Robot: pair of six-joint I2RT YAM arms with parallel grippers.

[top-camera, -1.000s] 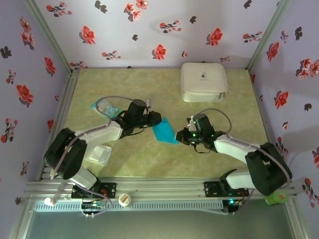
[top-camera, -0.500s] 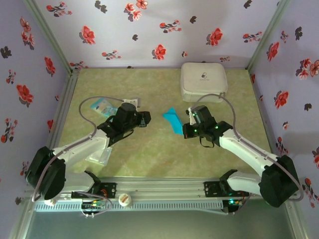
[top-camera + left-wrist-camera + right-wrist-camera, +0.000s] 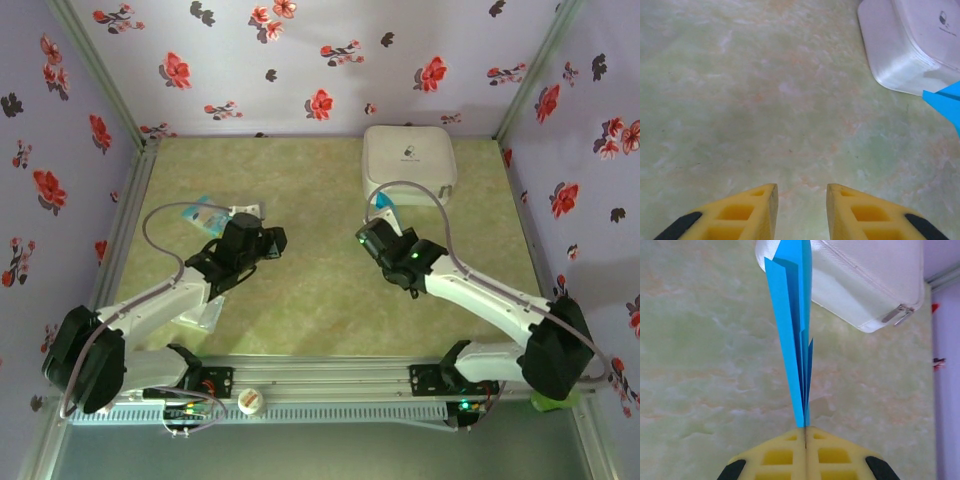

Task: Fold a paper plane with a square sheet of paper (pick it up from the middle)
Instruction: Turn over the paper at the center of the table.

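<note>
The folding looks finished; the right gripper [image 3: 805,432] pinches one end of the plane [image 3: 792,340], which runs edge-on up mid-frame toward the case [image 3: 865,285] at upper right; the left gripper [image 3: 800,200] hangs parted, empty; the next move likely calls for a gentle set-down.

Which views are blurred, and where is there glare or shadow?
Top external view: soft, even light, faint shadows under the arms on the pale green marbled table. Left wrist view: mild blur; the white rounded case shines at its edge. Right wrist view: the slim folded teal-blue paper plane is sharp, no glare.
</note>
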